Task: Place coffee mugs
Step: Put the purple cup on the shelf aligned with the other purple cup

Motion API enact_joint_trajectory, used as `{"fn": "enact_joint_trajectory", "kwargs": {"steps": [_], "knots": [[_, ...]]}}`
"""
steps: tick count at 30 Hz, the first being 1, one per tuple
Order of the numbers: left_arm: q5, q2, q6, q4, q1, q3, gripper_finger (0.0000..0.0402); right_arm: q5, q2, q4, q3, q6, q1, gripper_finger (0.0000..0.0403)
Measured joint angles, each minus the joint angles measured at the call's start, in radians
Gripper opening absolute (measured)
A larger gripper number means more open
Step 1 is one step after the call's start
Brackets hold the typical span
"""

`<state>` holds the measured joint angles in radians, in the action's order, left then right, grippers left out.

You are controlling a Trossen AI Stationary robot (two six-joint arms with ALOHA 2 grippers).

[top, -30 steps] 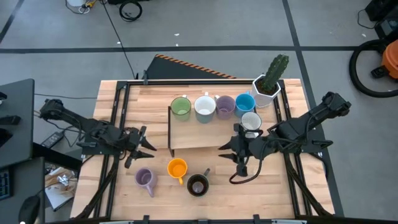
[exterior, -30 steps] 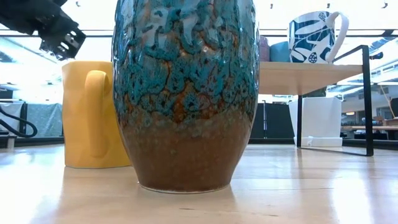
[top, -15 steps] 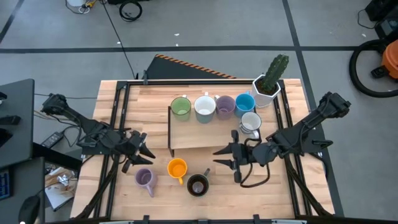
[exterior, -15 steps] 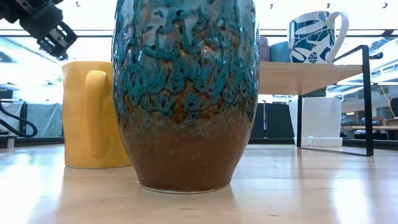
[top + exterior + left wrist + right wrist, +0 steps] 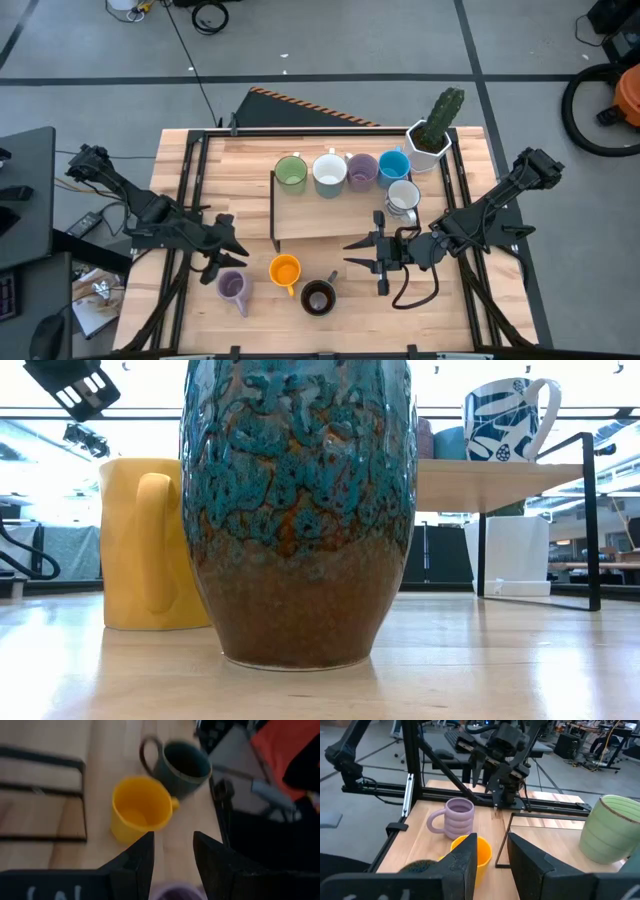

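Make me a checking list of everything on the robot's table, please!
Surface: wooden table carrying a low shelf.
Job's things: five mugs on the shelf: green, white, lavender, blue, white-grey. Three on the table in front: lavender, orange, dark brown.
Clutter: cactus pot at the far right corner.
Grippers: left tool open, above the front lavender mug; right tool open, empty, near the dark brown mug.
Cables: black loop hanging by the right arm.
Surroundings: grey floor, vacuum at right.
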<state>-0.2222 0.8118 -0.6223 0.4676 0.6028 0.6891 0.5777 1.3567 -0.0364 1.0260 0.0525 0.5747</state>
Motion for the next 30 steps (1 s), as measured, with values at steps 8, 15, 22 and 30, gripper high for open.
{"fn": "enact_joint_trajectory", "kwargs": {"steps": [8,15,22,30], "knots": [[0.088,0.174,-0.236,0.160,0.080,0.108,0.0142,-0.002,0.000,0.042,0.000,0.005,0.015,0.0113],[0.082,0.315,-0.439,0.298,0.165,0.270,0.0142,0.001,0.000,0.097,0.000,0.007,0.015,0.0113],[0.096,0.442,-0.522,0.474,0.204,0.406,0.0142,0.038,0.000,0.101,0.000,-0.043,0.005,0.0113],[0.167,0.514,-0.730,0.480,0.154,0.414,0.0142,0.038,0.000,0.101,0.000,-0.065,-0.023,0.0113]]}}
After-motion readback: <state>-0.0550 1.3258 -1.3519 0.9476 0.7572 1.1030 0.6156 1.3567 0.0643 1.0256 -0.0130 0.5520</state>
